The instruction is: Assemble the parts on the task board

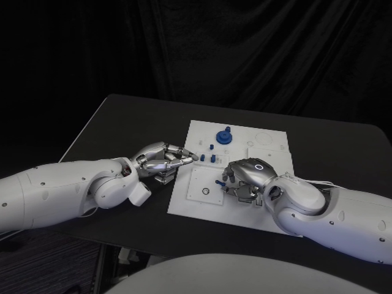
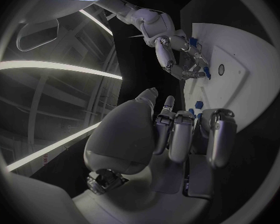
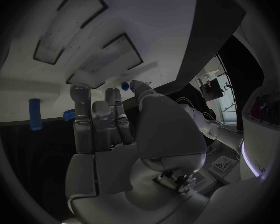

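Head view, table: black table point(image 1: 116, 122) carries the white task board point(image 1: 249, 208) at its middle.
Task board: several small blue parts stand or lie on it; the largest is a round blue part point(image 1: 224, 136) near the far edge.
Left hand: left hand point(image 1: 163, 159) sits at the board's left edge, fingers curled in close; nothing visible between them. Small blue pegs point(image 1: 212, 158) lie just beyond the fingertips, apart from them.
Right hand: right hand point(image 1: 247, 174) hovers over the board's middle, fingers bent down toward it. A small blue part point(image 1: 221, 182) sits just beside the fingertips; cannot tell whether it is pinched.
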